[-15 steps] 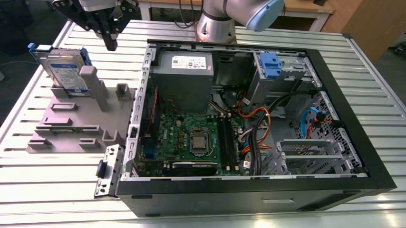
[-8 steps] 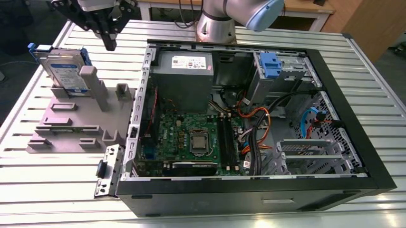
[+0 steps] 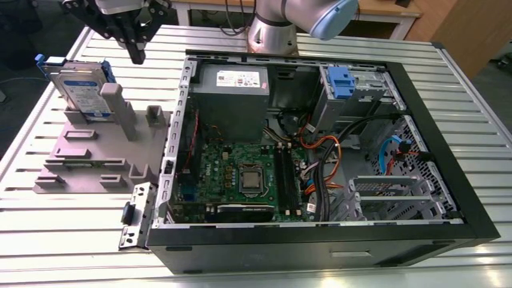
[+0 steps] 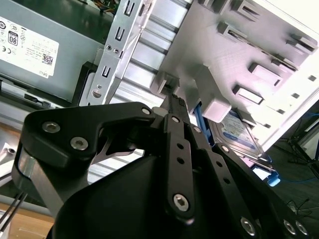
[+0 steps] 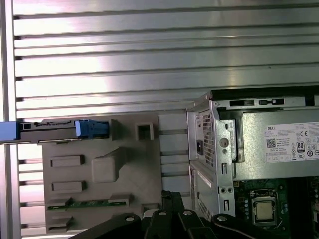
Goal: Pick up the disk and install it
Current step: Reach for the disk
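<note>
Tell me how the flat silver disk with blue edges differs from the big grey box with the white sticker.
The flat silver disk stands on edge in the grey stand; the grey metal box sits inside the black computer case. The disk is thin and small; the box is bulky. The disk has blue edges; the box none. Both are labelled rectangles.

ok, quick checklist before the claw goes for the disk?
1. The disk stands upright in the grey holder: ok.
2. The claw is empty: ok, it holds nothing.
3. The claw is open for a grasp: not ok, its jaws are shut.
4. The claw is lined up over the disk: not ok, it hangs apart, to the exterior view's right of it.
5. A bay in the computer case is free: cannot tell.
</note>
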`<state>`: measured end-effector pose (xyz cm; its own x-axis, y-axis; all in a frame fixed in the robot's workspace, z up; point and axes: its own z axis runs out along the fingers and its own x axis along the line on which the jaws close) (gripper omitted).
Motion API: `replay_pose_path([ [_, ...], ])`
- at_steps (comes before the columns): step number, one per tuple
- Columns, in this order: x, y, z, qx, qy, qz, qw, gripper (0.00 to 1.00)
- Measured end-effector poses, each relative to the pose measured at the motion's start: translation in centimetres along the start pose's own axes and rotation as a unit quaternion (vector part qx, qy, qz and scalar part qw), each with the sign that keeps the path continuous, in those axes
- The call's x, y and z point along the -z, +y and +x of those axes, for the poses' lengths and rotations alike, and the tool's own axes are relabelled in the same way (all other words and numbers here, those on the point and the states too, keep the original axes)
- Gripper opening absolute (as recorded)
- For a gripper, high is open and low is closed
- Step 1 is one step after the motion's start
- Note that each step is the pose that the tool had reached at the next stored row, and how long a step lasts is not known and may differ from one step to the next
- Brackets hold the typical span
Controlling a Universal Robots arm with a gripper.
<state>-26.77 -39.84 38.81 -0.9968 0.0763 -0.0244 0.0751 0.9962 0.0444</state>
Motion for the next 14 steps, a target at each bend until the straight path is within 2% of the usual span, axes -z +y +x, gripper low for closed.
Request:
replay_pose_path([
  [14,-0.01,-0.03,0.42,0.0,0.0,0.0,1.0,0.11],
])
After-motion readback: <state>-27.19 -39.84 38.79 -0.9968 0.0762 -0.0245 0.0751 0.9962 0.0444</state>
